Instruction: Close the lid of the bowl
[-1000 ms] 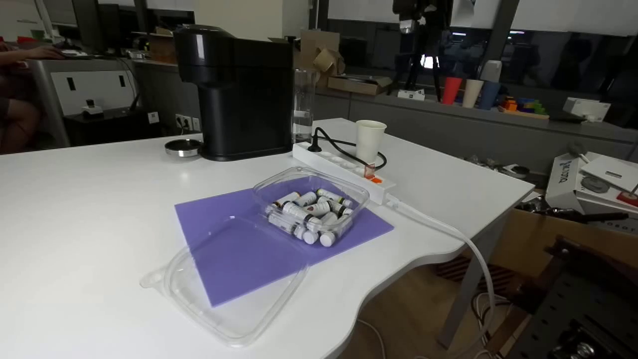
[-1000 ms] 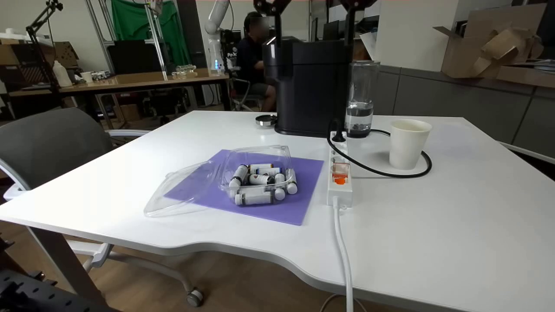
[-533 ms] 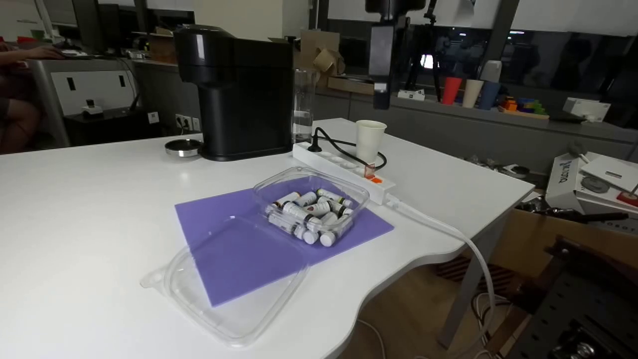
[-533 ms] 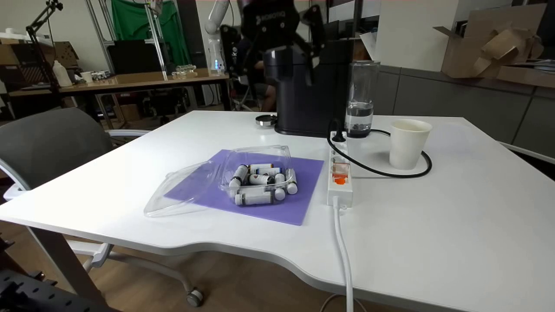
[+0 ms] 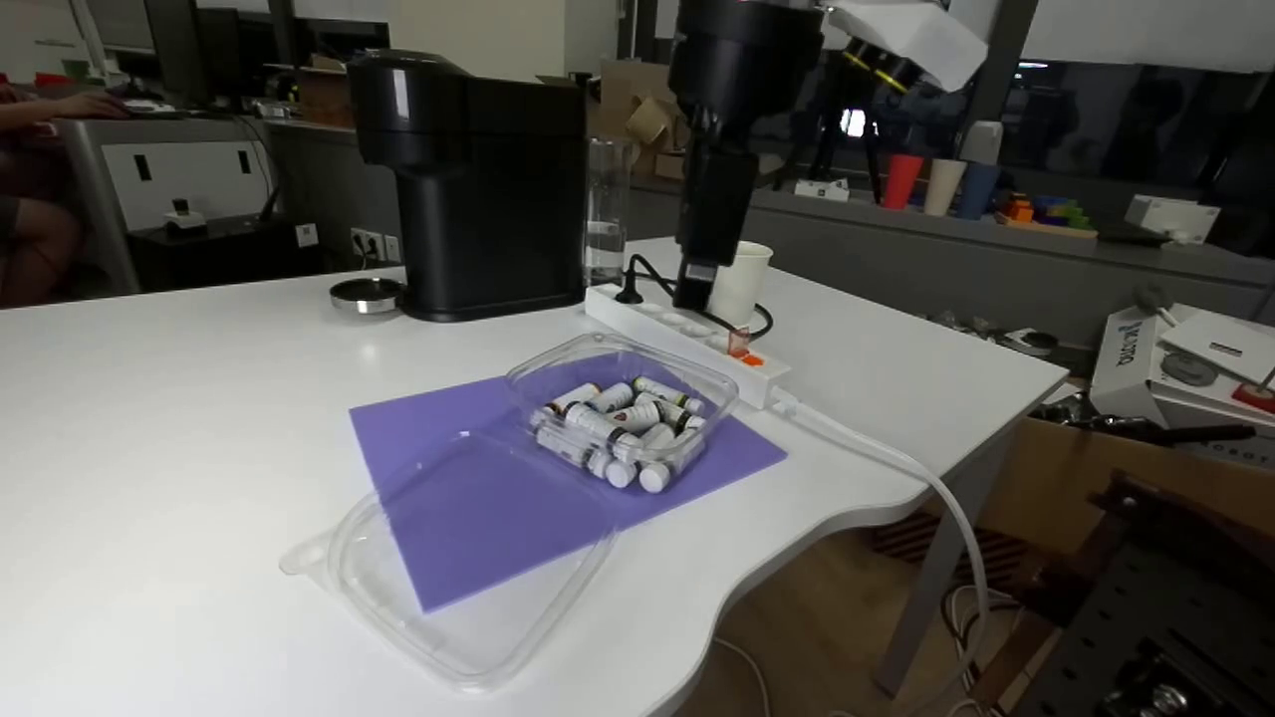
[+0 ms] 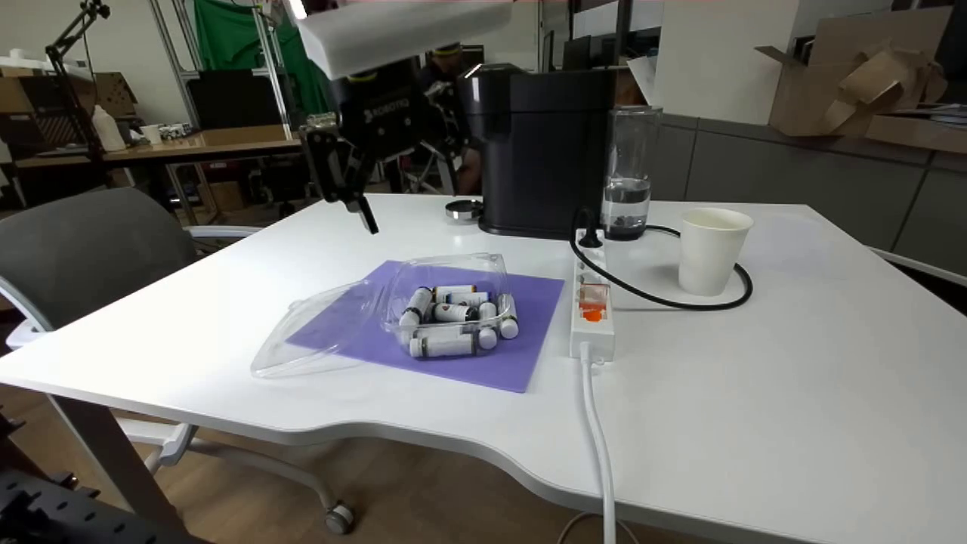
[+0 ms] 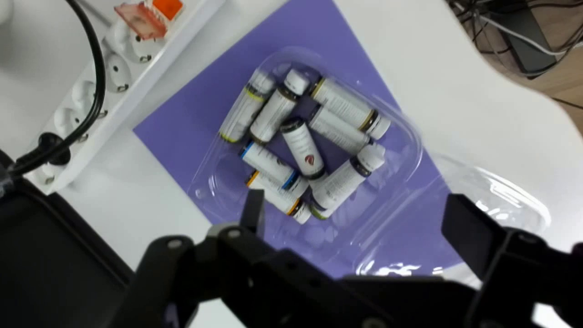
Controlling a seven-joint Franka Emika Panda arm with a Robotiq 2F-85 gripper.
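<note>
The clear lid (image 5: 488, 558) lies flat, partly on the purple mat and partly on the table; it also shows in an exterior view (image 6: 317, 332) and the wrist view (image 7: 505, 191). The clear bowl (image 5: 647, 351) stands uncovered on the mat beside the lid, holding several small white bottles (image 5: 637, 416). It also shows in an exterior view (image 6: 453, 262) and the wrist view (image 7: 401, 159). My gripper (image 6: 412, 208) is open and empty, in the air above and apart from bowl and lid. In the wrist view the gripper (image 7: 356, 209) has its fingers wide apart.
The purple mat (image 5: 448, 538) lies under bowl and lid. A white power strip (image 5: 667, 334) with a black cable lies close beside the bowl. A white cup (image 6: 710, 257), a black coffee machine (image 5: 488, 199) and a clear water tank (image 6: 627, 189) stand behind. The table has a curved front edge.
My gripper has come down into view from above and moved towards the lid's side, tilting as it moved. It has stayed open. The lid and bowl have not moved.
</note>
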